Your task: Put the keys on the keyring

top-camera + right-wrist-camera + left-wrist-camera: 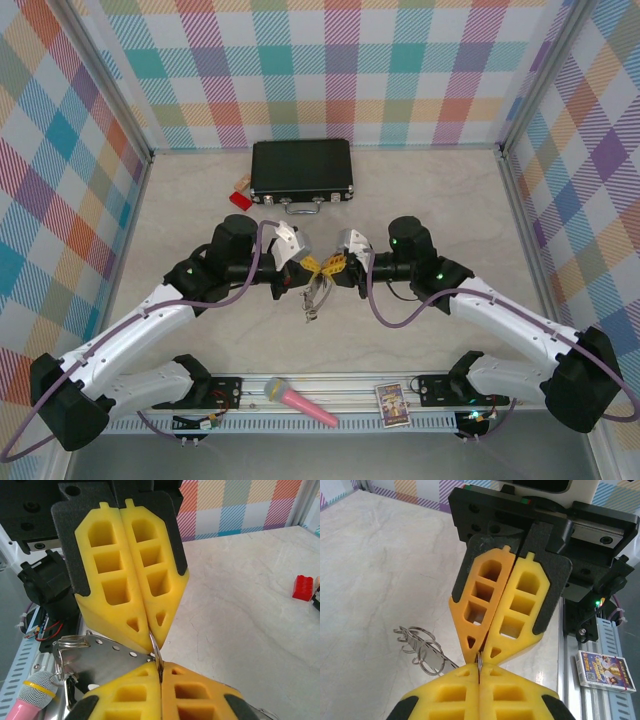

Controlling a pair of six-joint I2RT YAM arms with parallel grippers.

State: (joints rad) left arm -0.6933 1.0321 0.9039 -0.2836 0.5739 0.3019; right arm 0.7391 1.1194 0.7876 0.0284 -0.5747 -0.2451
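The keyring (314,296) is a grey metal band with punched holes and small wire loops, hanging above the table mid-scene. My left gripper (314,266) and right gripper (337,267) meet tip to tip over it. Both are shut on one small loop (156,650) of its rim. In the left wrist view my left gripper (480,669) pinches that loop, and the band with its loops (422,649) trails off to the left. In the right wrist view my right gripper (161,674) grips the same loop beside the holed band (102,661). A grey bit (70,686) hangs below; I cannot tell whether it is a key.
A black case (302,170) lies at the back, with a red brick (240,199) and a wooden block (240,182) to its left. A pink microphone (300,400) and a small card box (393,404) rest on the front rail between the arm bases.
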